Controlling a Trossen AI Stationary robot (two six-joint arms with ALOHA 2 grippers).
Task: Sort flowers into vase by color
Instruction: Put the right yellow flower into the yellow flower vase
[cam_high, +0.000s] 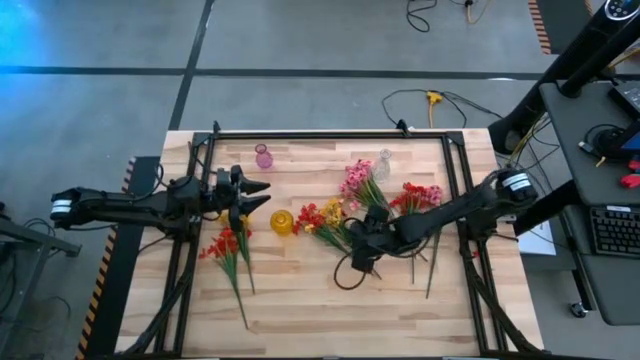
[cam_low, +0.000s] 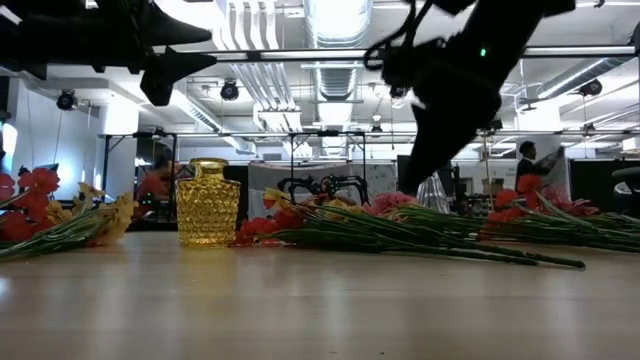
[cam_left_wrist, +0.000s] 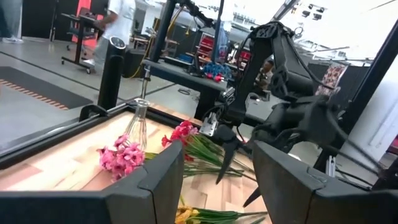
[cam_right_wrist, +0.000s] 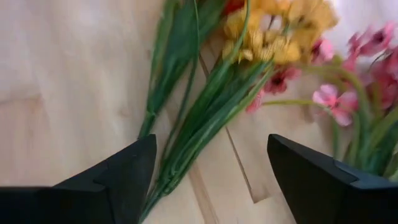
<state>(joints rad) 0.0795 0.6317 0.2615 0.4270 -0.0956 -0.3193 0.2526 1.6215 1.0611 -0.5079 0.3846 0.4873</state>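
No legible text, label, brand name, number or sign appears in any of the four views. Neither the desk (cam_high: 300, 290), the arms, the vases nor the room's furnishings carry lettering that can be read. Equipment in the far room beyond the desk is too indistinct for any marking to be made out.

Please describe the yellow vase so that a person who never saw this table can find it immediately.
Start at the wooden table and look at its middle, between the two arms. There the yellow vase stands upright, with the mixed flowers lying just beside it. It is squat, amber and knobbly; the pink vase and the clear vase stand farther back and are slimmer.
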